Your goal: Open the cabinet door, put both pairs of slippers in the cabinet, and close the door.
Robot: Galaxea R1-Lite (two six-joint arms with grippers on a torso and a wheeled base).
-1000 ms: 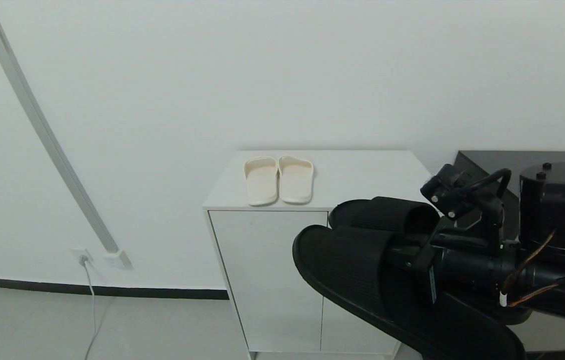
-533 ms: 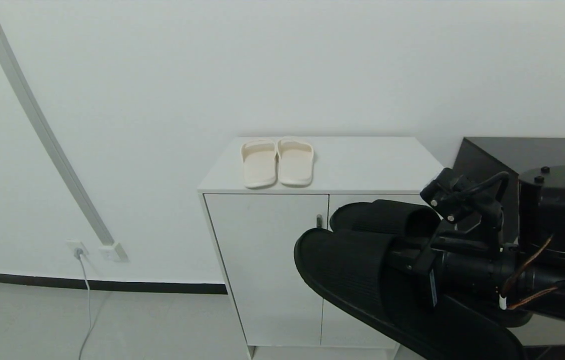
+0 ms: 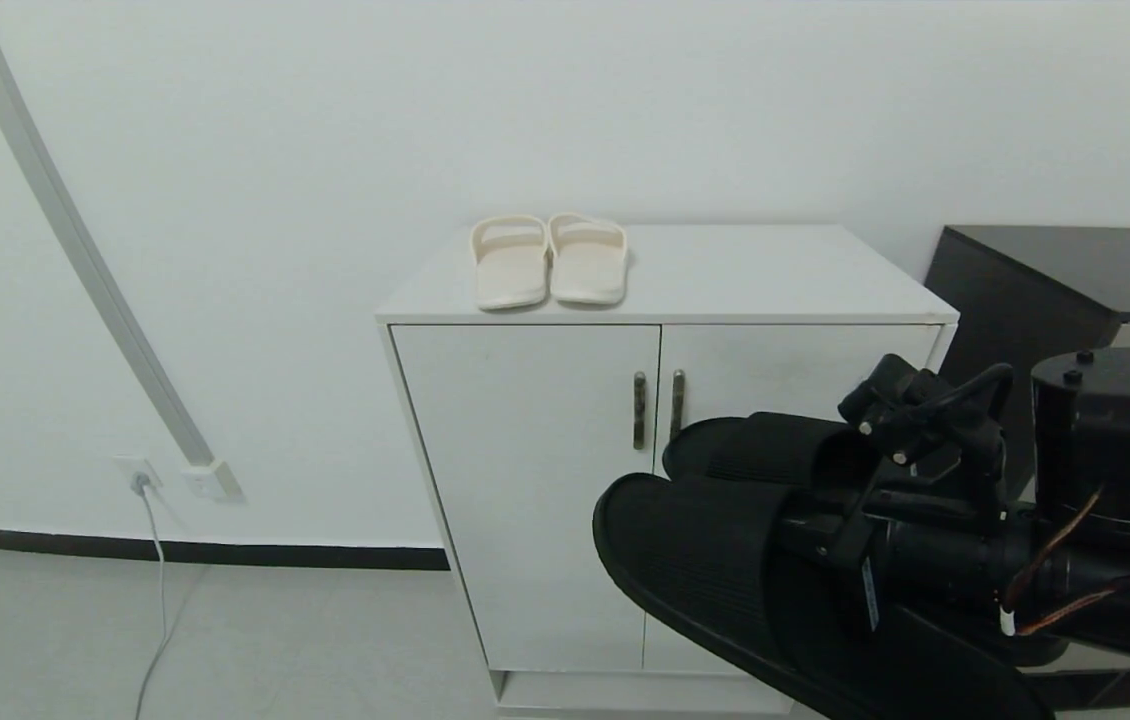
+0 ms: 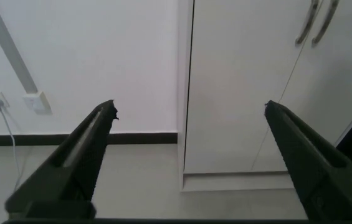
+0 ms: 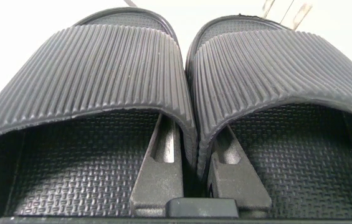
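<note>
Right pincer (image 5: 195, 180) is being held nearly shut. One finger (image 5: 160, 168) is being pushed inside each of the black slippers (image 5: 119, 68), and their two inner side walls are being pinched together between the fingers. The black slippers (image 3: 705, 540) are being held in the air side by side, soles tilted, toes pointing away from the pincer toward the cabinet (image 3: 785, 275).

Left pincer (image 4: 189, 109) is being held wide open, with nothing being gripped. The cabinet's lower front and the floor (image 4: 132, 180) are being faced ahead of it.

The cabinet is being faced just beyond the toes of the held pair; whether contact is being made cannot be told. Both doors (image 3: 525, 470) are being shown closed. The two handles (image 3: 639, 410) are being shown upright, side by side at the middle seam, above and ahead of the right pincer.

Cream slippers (image 3: 547, 262) are being supported on the cabinet top, higher than the right pincer and to its left, side by side and close together.

A socket (image 3: 133, 470) with a cable plugged in is being shown low on the wall, well off to the left of both pincers. A dark unit (image 3: 1025, 290) is being shown beside the cabinet, on the right pincer's side.
</note>
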